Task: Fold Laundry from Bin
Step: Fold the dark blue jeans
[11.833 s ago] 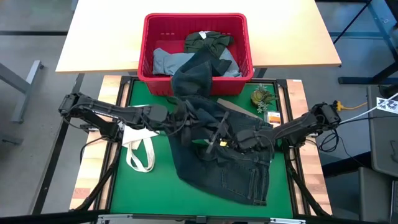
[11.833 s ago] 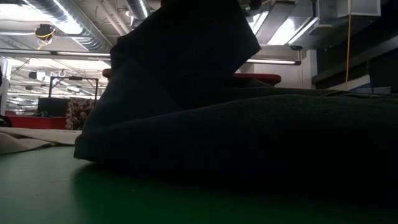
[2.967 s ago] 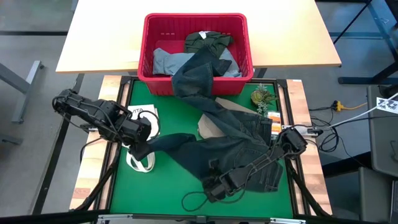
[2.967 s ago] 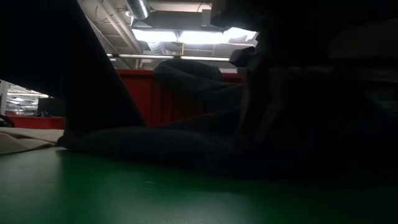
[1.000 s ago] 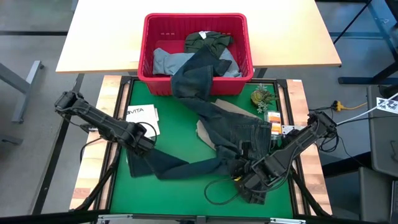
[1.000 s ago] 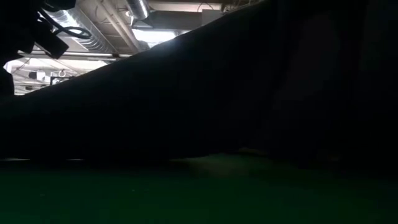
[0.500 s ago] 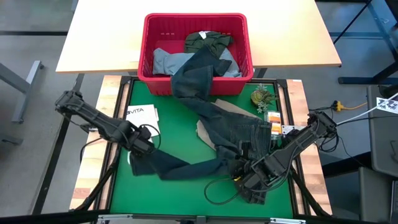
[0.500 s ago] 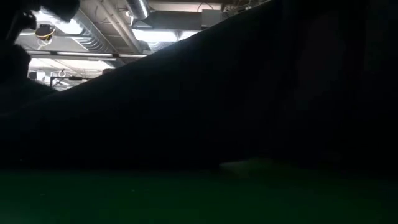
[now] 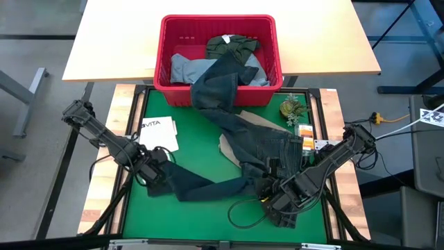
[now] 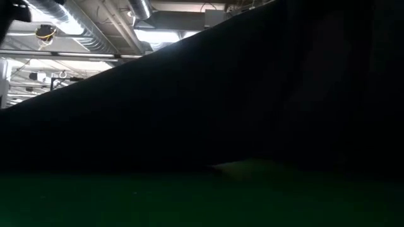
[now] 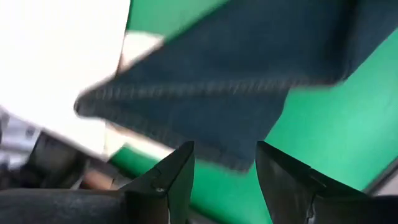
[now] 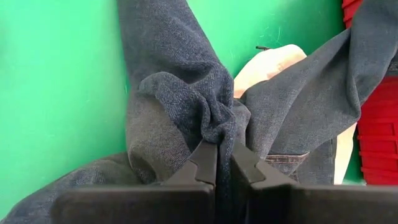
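Dark navy jeans [image 9: 260,149] lie across the green mat. One leg runs over the front rim of the red bin [image 9: 267,31], which holds grey and olive laundry. The other leg stretches left, its hem [image 11: 186,109] flat on the mat. My left gripper [image 11: 224,168] hovers open above that hem [image 9: 158,182], touching nothing. My right gripper [image 12: 224,155] is shut on bunched denim near the mat's near right [image 9: 274,198]. In the low view, dark cloth [image 10: 252,94] fills the picture and slopes up to the right. My right gripper pinches a bunched fold of the jeans [image 12: 214,127] between its two fingers, several layers gathered together. The fingers slant down from the table's right side. The bunch is raised off the mat, and the leg runs down from it to the left onto the mat.
A white tote bag [image 9: 158,132] lies on the mat's left, next to my left arm. A beige piece [image 9: 225,147] peeks out from under the jeans. A small plant [image 9: 291,107] and an orange box [image 9: 305,130] sit at the far right. A black cable loops near the front edge [image 9: 243,212].
My left gripper has risen and moved toward the table's near edge, over the leg's hem, turning at the wrist as it went. The jeans and my right gripper have kept still.
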Motion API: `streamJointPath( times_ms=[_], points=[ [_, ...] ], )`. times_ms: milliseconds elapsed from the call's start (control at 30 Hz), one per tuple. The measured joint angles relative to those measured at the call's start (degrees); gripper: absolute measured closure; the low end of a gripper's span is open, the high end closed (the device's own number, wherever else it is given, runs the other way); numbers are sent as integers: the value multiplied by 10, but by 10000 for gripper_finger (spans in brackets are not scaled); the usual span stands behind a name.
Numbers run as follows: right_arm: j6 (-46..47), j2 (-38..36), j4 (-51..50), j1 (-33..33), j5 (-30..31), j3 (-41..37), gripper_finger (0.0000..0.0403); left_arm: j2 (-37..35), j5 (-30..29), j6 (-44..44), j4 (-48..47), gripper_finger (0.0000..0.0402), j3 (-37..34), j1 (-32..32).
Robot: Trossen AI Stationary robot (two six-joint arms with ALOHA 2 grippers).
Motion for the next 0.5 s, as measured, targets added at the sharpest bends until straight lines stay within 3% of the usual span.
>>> streamJointPath(
  times_ms=[200, 500],
  points=[
    [0, 0, 0, 0, 0, 0, 393, 5, -102, 56, 177, 239, -18, -30],
    [0, 0, 0, 0, 0, 0, 393, 60, -96, -6, 377, 239, -106, -66]
  ],
)
